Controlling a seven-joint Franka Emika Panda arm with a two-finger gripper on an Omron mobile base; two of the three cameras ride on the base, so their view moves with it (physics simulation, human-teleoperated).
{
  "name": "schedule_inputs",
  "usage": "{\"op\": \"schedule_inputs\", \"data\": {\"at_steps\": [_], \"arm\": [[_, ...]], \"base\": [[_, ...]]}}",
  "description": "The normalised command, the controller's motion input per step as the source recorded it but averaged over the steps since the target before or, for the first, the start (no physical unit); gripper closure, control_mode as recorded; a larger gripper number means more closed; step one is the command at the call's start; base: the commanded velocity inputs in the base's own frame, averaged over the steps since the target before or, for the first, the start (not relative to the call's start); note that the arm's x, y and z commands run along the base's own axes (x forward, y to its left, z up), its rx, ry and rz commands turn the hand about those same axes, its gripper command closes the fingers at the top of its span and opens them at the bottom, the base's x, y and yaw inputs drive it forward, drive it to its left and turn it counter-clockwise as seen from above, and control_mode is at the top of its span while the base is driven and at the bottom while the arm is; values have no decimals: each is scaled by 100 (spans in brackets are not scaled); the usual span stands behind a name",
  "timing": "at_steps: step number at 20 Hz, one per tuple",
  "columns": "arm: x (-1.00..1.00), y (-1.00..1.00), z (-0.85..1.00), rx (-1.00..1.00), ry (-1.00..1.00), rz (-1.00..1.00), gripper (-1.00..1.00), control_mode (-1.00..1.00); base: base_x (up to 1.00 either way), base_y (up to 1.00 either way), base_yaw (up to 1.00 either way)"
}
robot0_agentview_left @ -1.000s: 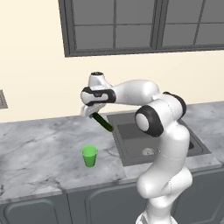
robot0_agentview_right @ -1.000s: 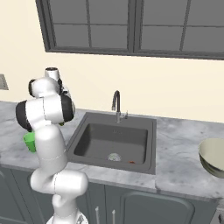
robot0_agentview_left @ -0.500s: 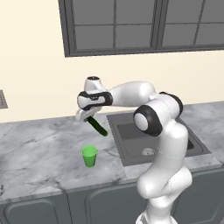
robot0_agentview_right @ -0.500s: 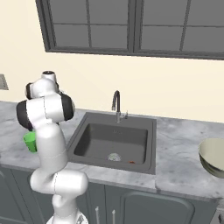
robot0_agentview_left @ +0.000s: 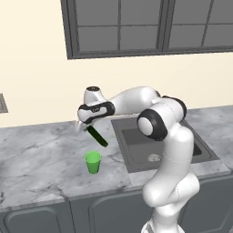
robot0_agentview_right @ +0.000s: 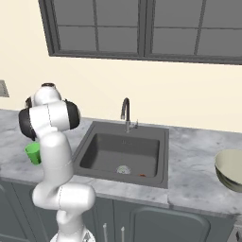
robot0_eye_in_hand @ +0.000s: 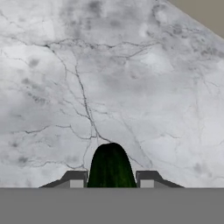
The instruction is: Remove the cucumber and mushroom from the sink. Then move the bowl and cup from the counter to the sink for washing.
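The robot's end effector (robot0_agentview_left: 87,128) grips the long dark green cucumber (robot0_agentview_left: 97,136) tilted above the marbled grey bench (robot0_agentview_left: 41,159), close to the little green cup (robot0_agentview_left: 93,162), which it might knock over.

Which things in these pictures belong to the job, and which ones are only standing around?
Part of the job:
- cucumber, held in the gripper above the counter
- cup, on the counter left of the sink
- mushroom, on the sink floor
- bowl, on the counter right of the sink

Not part of the job:
- faucet
- window
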Motion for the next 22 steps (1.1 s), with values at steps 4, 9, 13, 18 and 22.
{"op": "schedule_inputs", "data": {"at_steps": [4, 9, 13, 18, 22], "arm": [[-1, 15, -24, 0, -1, 0, 100, -100], [-1, 11, -21, 0, 0, 0, 100, -100], [0, 11, -16, 0, -5, 0, 100, -100], [0, 10, -22, 0, -6, 0, 100, -100], [0, 10, -23, 0, -6, 0, 100, -100]], "base": [[0, 0, 0], [0, 0, 0], [0, 0, 0], [0, 0, 0], [0, 0, 0]]}}
